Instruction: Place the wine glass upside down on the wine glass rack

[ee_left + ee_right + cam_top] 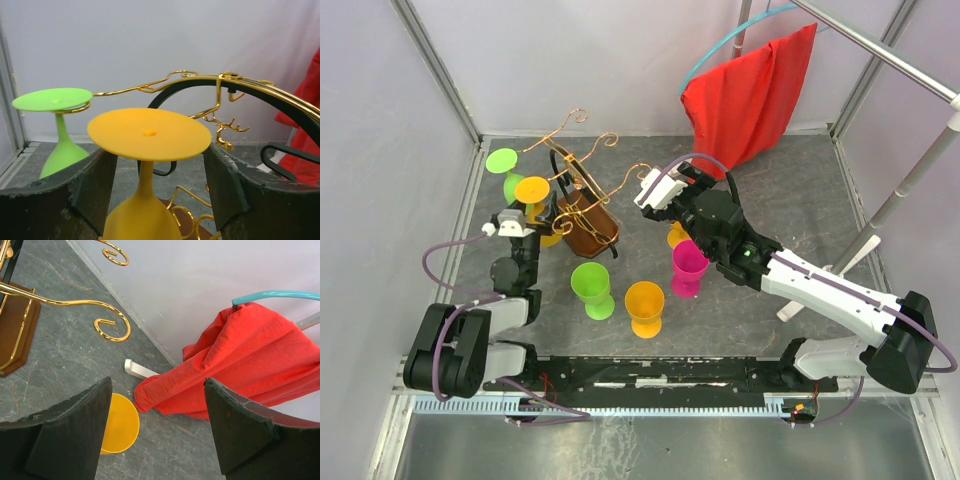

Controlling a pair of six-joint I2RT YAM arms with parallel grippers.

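Note:
The wine glass rack [588,222] stands at the back left, with a brown wooden base and gold wire arms [150,89]. A green wine glass [503,162] hangs upside down from one arm, and it also shows in the left wrist view [52,98]. My left gripper [527,222] has opened around an orange wine glass [149,134] that hangs upside down from the rack, beside the green one; its foot meets a gold wire arm. My right gripper [650,190] is open and empty right of the rack, above a yellow glass [117,425].
A green glass [590,288], an orange glass [644,305] and a magenta glass [688,265] stand on the table in front of the rack. A red cloth [750,95] hangs at the back right from a white stand [910,190]. The rack's scrolls [112,322] are close to my right gripper.

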